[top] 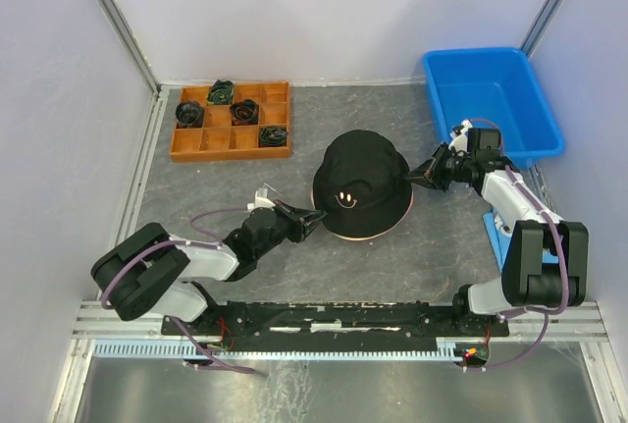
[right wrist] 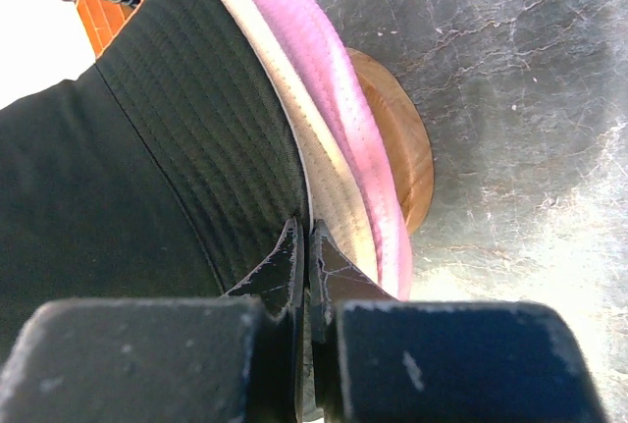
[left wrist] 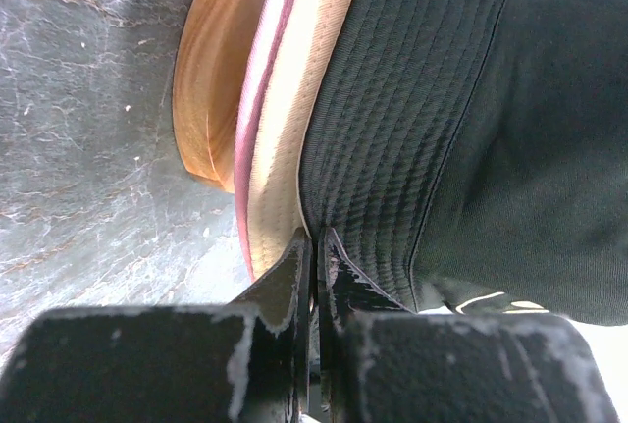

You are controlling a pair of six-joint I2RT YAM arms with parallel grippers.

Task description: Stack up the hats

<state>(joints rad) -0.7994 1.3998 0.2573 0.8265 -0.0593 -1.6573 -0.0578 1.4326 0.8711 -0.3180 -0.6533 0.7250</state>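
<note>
Left gripper (left wrist: 314, 246): jaws closed to a hairline gap right at the edge of the black hat (top: 361, 173) brim. It looks like a pinch on that brim fabric, though the contact itself is hard to see. Right gripper (right wrist: 306, 241): same thing on the opposite side, jaws nearly together at the black brim edge.

The grips mirror each other, left and right of the crown. Likely reason: floppy fabric sags from a single grip point, so holding both sides keeps the brim spread and level over the pile.

The black hat sits on top, smiley toward the arm bases. Directly under its brim is the beige hat (left wrist: 285, 148), then the pink hat (right wrist: 339, 99). I can't tell whether the pink is one layer or two. All are nested on the wooden stand (left wrist: 211, 79), which pokes out below at mid-table (top: 196, 187).

Judgement: the stack looks essentially built, with this step seating or straightening the top hat. Risk: letting go unevenly tilts the brim.

Off to the sides and uninvolved are the orange tray (top: 186, 145) with dark bundles, far left, and the blue bin (top: 491, 53), far right.
</note>
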